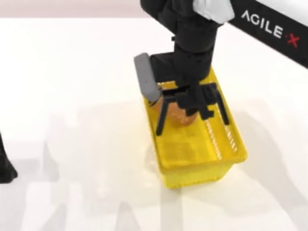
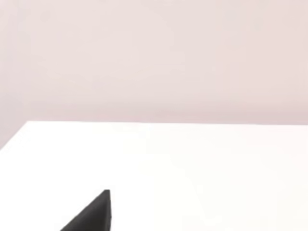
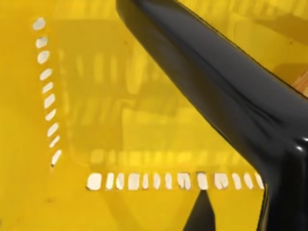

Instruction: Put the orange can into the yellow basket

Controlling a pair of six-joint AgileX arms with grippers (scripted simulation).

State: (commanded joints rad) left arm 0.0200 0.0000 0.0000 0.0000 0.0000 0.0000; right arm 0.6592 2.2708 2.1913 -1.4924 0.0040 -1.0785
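The yellow basket (image 1: 192, 161) stands right of the table's middle, its black handle (image 1: 162, 115) raised. The orange can (image 1: 182, 117) shows inside the basket near its far end, mostly hidden under my right gripper (image 1: 188, 107), which hangs just above it within the handle's span. In the right wrist view the basket's slotted wall (image 3: 144, 181) and floor fill the picture, and the handle (image 3: 216, 91) crosses in front. One dark fingertip (image 3: 202, 214) shows with nothing against it, so the gripper is open. A sliver of the can (image 3: 302, 83) peeks out past the handle.
My left arm (image 1: 6, 168) is parked at the table's left edge; one finger (image 2: 94, 214) of its gripper shows over bare white table. A grey flat part of the right arm (image 1: 147, 79) overhangs the basket's far left corner.
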